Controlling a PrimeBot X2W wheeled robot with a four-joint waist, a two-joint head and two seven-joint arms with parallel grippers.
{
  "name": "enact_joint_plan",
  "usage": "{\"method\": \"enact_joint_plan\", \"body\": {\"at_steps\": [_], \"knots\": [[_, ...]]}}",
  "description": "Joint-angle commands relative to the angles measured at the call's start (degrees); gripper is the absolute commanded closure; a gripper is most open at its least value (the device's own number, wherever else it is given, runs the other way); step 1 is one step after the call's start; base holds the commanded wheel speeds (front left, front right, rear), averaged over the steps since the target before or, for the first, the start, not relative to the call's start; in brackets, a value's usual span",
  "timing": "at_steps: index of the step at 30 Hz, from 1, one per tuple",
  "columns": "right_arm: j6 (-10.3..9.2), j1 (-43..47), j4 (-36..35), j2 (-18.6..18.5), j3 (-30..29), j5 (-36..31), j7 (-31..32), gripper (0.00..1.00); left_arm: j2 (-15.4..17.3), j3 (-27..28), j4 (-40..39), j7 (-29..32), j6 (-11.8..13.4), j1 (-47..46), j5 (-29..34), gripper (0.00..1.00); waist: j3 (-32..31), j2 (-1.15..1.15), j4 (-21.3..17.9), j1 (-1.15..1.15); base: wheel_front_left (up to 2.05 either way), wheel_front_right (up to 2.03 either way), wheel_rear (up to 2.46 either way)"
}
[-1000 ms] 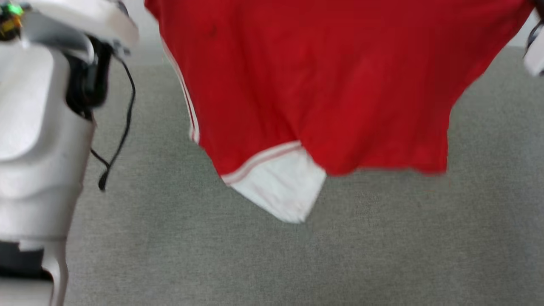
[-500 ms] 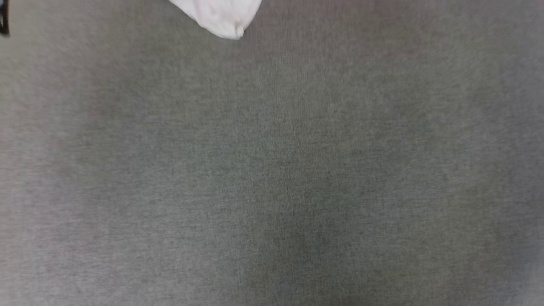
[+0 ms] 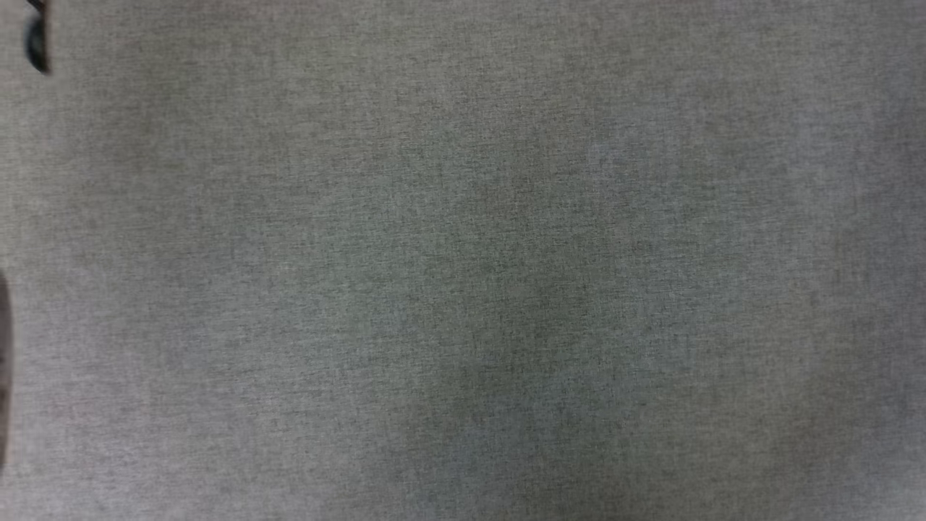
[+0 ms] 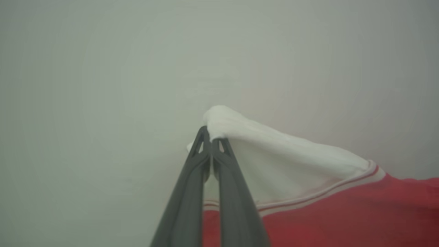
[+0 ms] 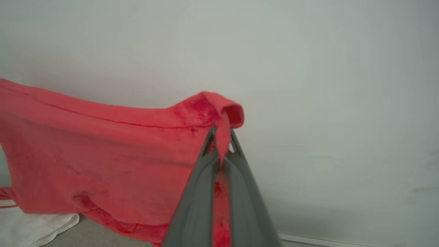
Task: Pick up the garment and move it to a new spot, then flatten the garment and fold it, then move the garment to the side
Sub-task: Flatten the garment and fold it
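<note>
1. Hanging against a pale wall [image 5: 325, 68], the red jersey T-shirt [image 5: 103, 154] was stretched between the two arms.
2. The left jaws were clamped together on the tip of its white sleeve [image 4: 274, 154], with the dark fingers [image 4: 185, 199] pressed side by side. The striped trim [image 4: 325, 195] and the red body ran off to the lower right of the left wrist view.
3. The right jaws were pinched shut on a bunched red fold [image 5: 223, 113] at the shirt's edge. The cloth spread left from there across the right wrist view.
4. The head view looked down on the grey cloth-covered table top, with a dark blurred part [image 3: 36, 43] at its upper-left edge.
5. A second before, that view faced the hanging red body and a pale arm. Half a second before, a white sleeve tip sat at its top edge. The whole picture had shifted, so the camera had tipped down.
</note>
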Motion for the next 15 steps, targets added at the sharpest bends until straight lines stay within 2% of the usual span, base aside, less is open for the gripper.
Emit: {"method": "enact_joint_plan", "body": {"at_steps": [1,8,15], "knots": [[-0.06,-0.9,1.1,0.2,0.9,0.8,-1.0,1.0,-0.3,0.0,1.3,-0.8,-0.5,1.4,-0.3,1.0,-0.2,0.0,0.3,-0.01,0.0,0.0,0.0],[-0.05,5.1,5.2,-0.3,6.8,4.2,-3.0,1.0,-1.7,1.1,6.3,-3.2,-2.5,9.0,-3.1,1.0,-4.1,0.0,1.5,-0.01,0.0,0.0,0.0],[-0.06,17.3,4.7,-2.6,13.7,9.5,-5.5,1.0,-2.1,3.0,7.4,-4.2,-4.5,23.3,-5.9,1.0,-11.8,0.0,2.8,-0.01,0.0,0.0,0.0]]}}
